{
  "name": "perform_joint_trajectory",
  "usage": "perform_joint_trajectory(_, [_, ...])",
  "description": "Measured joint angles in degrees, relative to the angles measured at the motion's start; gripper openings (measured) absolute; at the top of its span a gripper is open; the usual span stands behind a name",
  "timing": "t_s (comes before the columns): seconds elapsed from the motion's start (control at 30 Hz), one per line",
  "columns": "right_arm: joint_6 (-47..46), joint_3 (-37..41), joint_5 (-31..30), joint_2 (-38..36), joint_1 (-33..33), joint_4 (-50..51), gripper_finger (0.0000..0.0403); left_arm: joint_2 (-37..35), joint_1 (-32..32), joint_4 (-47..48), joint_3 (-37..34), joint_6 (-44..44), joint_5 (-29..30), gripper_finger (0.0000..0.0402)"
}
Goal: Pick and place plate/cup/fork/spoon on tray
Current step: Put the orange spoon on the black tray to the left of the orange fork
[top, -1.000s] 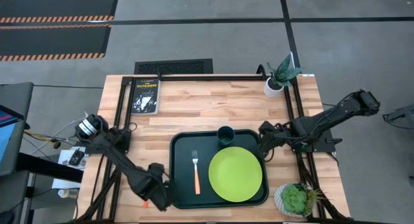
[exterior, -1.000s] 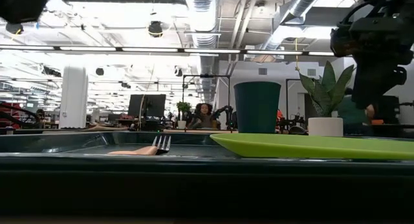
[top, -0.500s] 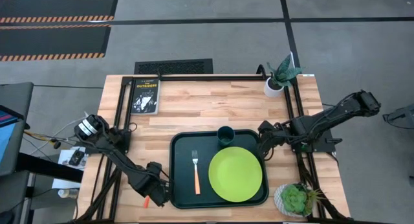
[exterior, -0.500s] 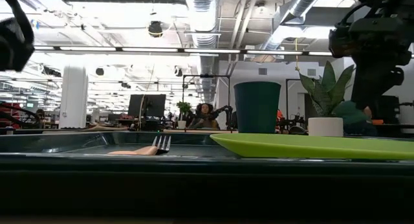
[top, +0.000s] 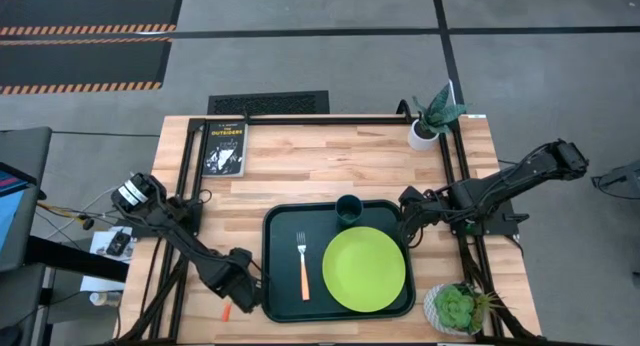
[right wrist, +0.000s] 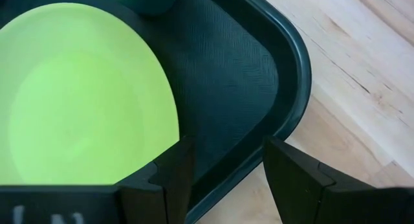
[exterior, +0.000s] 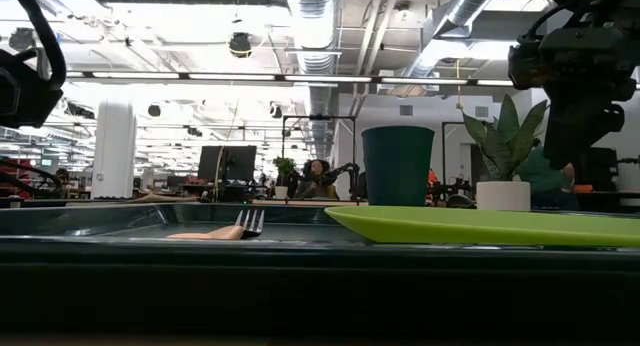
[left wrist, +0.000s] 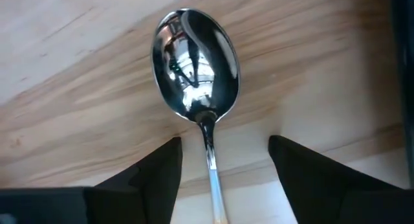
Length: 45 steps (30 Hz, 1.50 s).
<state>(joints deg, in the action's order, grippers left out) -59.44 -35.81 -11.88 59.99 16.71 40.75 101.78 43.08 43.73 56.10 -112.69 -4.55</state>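
The spoon [left wrist: 194,68] lies on the wood left of the tray [top: 280,226]. Its red-orange handle end [top: 227,311] shows beside my left gripper [top: 243,286]. My left gripper [left wrist: 224,145] is open, a finger on each side of the spoon's neck, apart from it. The fork [top: 303,264], lime-green plate [top: 364,269] and teal cup [top: 349,210] rest on the tray. My right gripper [top: 405,214] is open and empty over the tray's far right corner [right wrist: 291,75].
A black book [top: 225,146] lies at the far left. A white pot with a tall plant [top: 425,131] stands at the far right, and a succulent pot [top: 455,308] at the near right corner. Bare wood [top: 320,166] lies beyond the tray.
My left gripper has come down and shifted a little toward the table's far edge over the spoon. The spoon's handle end has stayed where it was.
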Motion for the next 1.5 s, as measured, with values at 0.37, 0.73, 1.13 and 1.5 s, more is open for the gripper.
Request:
perform_joint_trajectory(0.37, [-0.02,0.00,-0.09,-0.01,-1.16,-0.02,0.0205,0.22,-0.17,-1.66,0.02,1.25,-0.18,0.0032])
perform_joint_trajectory(0.73, [0.14,0.00,-0.11,0.00,-1.11,-0.02,0.0205,-0.41,-1.71,-1.51,-0.14,2.10,-2.15,0.0002])
perform_joint_trajectory(1.13, [1.06,0.00,-0.74,0.00,-1.11,0.03,0.0205,-6.87,-4.53,1.30,-0.42,-0.82,-3.50,0.0000])
perform_joint_trajectory(1.5, [1.18,0.00,-2.16,0.00,-1.11,0.00,0.0205,-17.82,-9.09,1.38,-0.21,-10.91,12.40,0.0000])
